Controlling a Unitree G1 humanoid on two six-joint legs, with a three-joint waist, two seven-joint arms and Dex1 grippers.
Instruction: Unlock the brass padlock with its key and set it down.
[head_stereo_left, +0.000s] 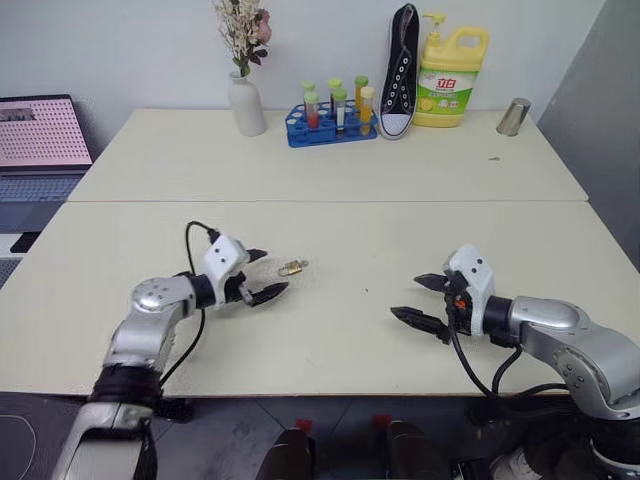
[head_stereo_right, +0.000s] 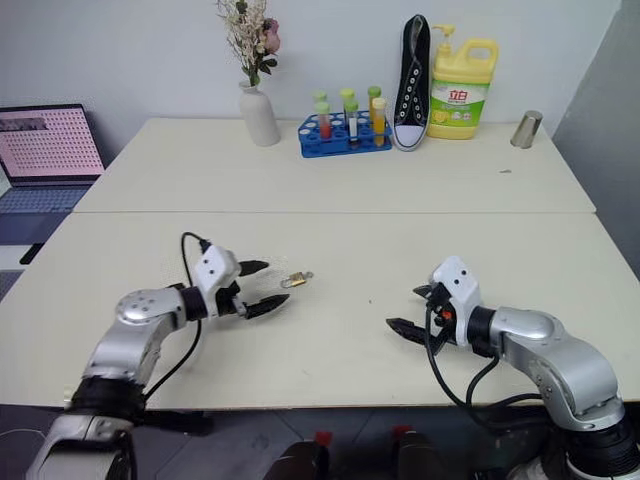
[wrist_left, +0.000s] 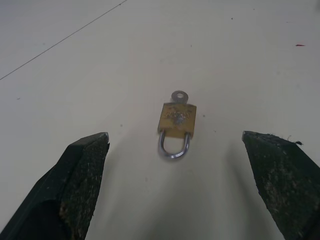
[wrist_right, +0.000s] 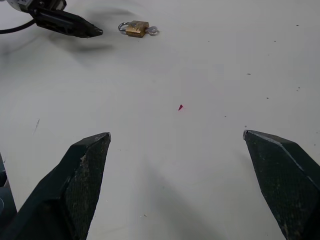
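Broadly, two pale tables (head_stereo_left: 330, 180) butt end to end, seam running across; the near one carries the work. Left gripper (head_stereo_left: 262, 274) sits low over the near table, jaws spread wide, nothing between them. Right gripper (head_stereo_left: 424, 301) likewise spread wide and empty, well apart from the left, pointing across toward it.

Brass padlock (head_stereo_left: 292, 267) lies flat on the near table just beyond the left gripper's fingertips, not touching them. In the left wrist view the padlock (wrist_left: 176, 121) sits centred ahead of the open fingers (wrist_left: 82, 180), shackle loop toward the gripper. A silvery key (wrist_left: 178, 95) stands in the far end of the body, only its round bow showing. From the right wrist view the padlock (wrist_right: 135, 28) lies far off, with one left finger (wrist_right: 70, 25) close beside its shackle end. Bare tabletop between padlock and either gripper; only a tiny red speck (wrist_right: 180, 107) on the surface ahead of the right gripper.

Back row on the far table, all well clear:
- yellow detergent bottle (head_stereo_left: 452, 80) with pump
- black sneaker (head_stereo_left: 400, 70) propped upright against the wall
- white vase (head_stereo_left: 246, 104) with dried flowers
- blue rack of tubes (head_stereo_left: 330, 118)
- small metal cup (head_stereo_left: 514, 117)

Laptop (head_stereo_left: 40, 145) open beyond the tables' left edge.
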